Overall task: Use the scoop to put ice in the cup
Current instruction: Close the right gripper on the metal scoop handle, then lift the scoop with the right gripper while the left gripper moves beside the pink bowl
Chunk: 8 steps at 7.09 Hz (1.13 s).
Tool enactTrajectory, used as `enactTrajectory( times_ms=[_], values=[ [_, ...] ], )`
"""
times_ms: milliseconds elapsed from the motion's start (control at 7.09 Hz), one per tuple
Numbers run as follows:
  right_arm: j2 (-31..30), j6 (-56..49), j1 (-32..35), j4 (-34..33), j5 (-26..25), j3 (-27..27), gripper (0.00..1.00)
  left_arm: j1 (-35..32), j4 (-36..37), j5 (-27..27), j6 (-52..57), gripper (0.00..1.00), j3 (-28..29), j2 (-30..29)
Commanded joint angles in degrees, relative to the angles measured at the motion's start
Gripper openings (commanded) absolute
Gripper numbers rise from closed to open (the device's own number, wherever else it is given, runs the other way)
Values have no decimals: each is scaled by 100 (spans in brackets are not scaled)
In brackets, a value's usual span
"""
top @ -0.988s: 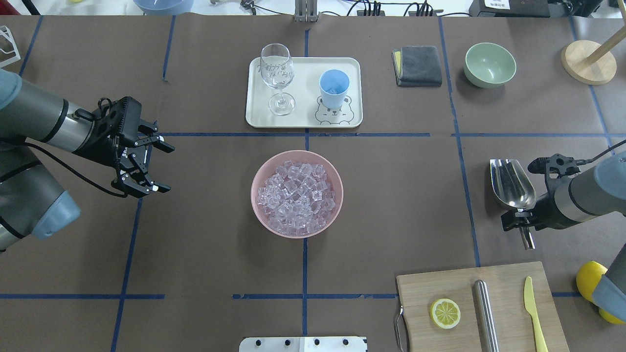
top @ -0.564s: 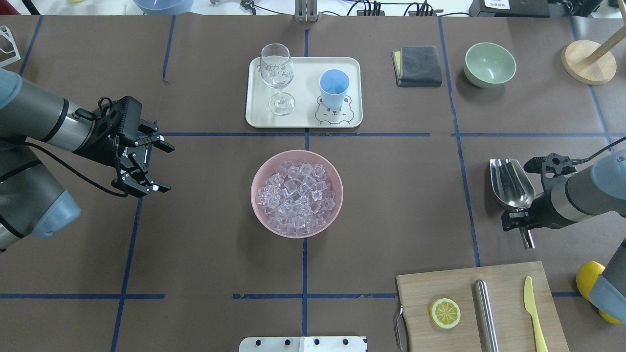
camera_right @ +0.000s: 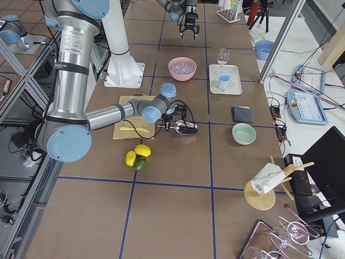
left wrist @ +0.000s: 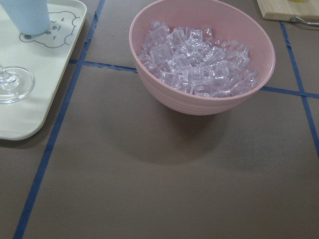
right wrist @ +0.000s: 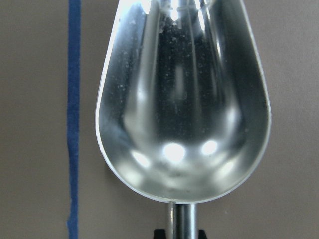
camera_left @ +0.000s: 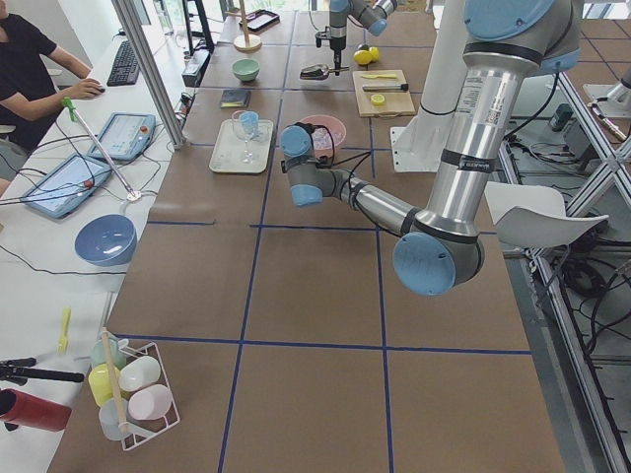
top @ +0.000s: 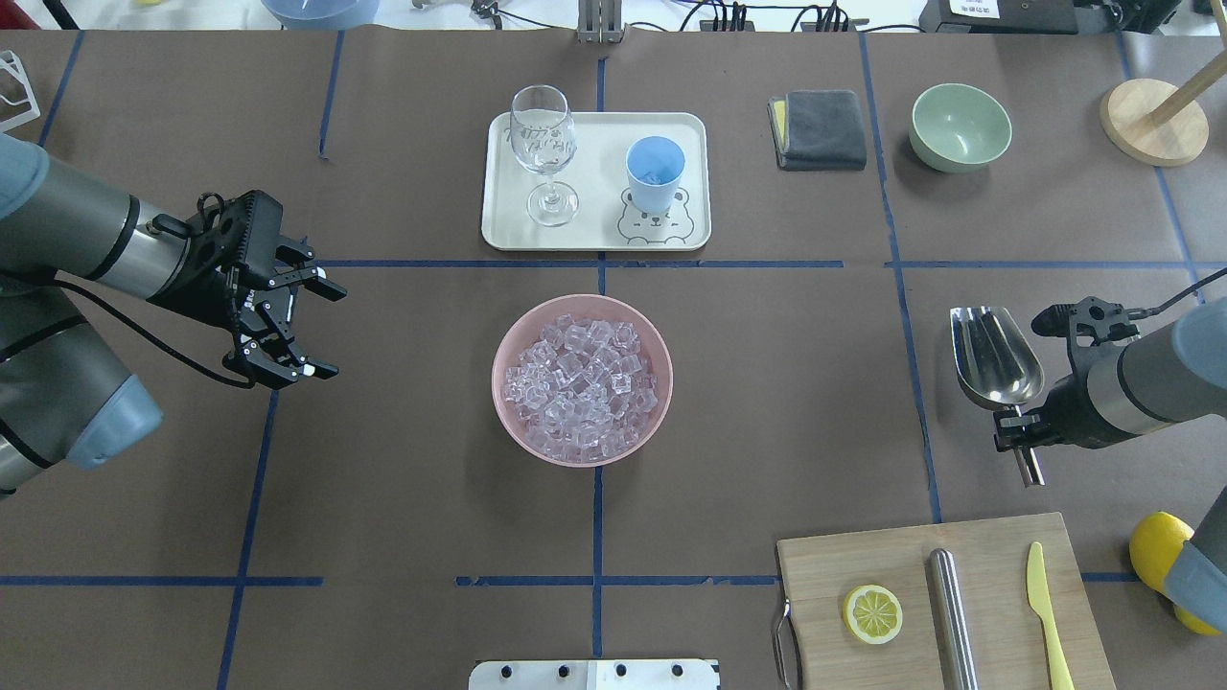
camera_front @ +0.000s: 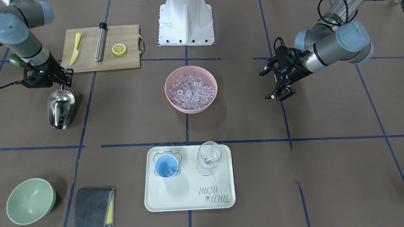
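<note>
One wine glass (top: 544, 153) beside cup (top: 655, 172), shared tray (top: 599, 196)

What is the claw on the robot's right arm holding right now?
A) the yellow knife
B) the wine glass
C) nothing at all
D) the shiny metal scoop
D: the right claw is closed on the thin rod handle of the scoop, and the right wrist view shows its trough is empty.

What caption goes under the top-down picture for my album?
The right gripper holds the empty scoop; ice fills the pink bowl; blue cup waits on tray.
</note>
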Motion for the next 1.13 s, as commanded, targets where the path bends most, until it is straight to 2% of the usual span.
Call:
enactTrajectory(
  times_ms=[0,282,423,564,705,846,988],
  values=[
    [52,-1,382,-43,-38,625,0,14,-2,0,-52,100,-6,-21],
    [114,-98,805,-60,-65,1153,0,14,-2,-9,-105,100,-24,-39],
    [393,-133,894,-252,-30,1190,0,14,7,-9,-192,100,-15,-82],
    [839,-438,921,-959,-299,1234,0,22,-2,-9,-193,100,-15,-83],
    [1435,-624,921,-2053,-467,1321,0,101,-2,-9,-210,100,-67,-118],
    [2329,-800,869,-3274,-556,1322,0,215,-11,-9,-306,100,-77,-118],
    [2877,-853,747,-3939,-783,1314,0,285,-11,-9,-325,100,-85,-153]
  ],
)
